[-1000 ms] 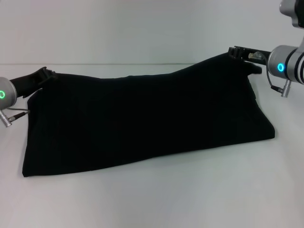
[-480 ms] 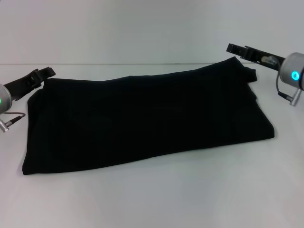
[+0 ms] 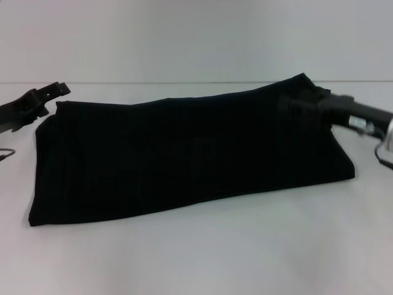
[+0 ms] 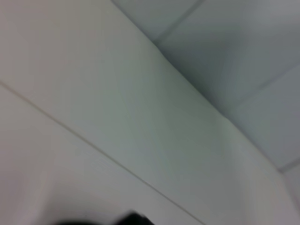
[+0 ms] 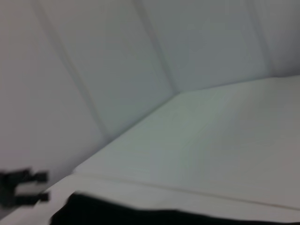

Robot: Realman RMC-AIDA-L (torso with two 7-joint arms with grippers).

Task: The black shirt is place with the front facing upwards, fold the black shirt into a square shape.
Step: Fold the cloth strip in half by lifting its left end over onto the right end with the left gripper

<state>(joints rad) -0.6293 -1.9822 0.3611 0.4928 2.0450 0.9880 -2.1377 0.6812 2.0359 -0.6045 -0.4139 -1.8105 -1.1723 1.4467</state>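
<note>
The black shirt (image 3: 184, 153) lies on the white table (image 3: 202, 252) as a long folded band, its left end nearer to me than its right. No lettering or neck label shows. My left gripper (image 3: 50, 98) is open and empty, just left of the shirt's far left corner and apart from it. It also shows in the right wrist view (image 5: 41, 186) with two fingers spread. My right gripper (image 3: 293, 103) hangs over the shirt's far right end, blurred. The shirt's edge shows in the right wrist view (image 5: 164, 214).
The table's far edge (image 3: 184, 82) meets a plain pale wall behind the shirt. Bare white table lies in front of the shirt and on both sides.
My left gripper has let go of the far left corner and drawn back to the left. My right gripper has let go of the far right corner, risen a little and moved over the shirt's right end.
</note>
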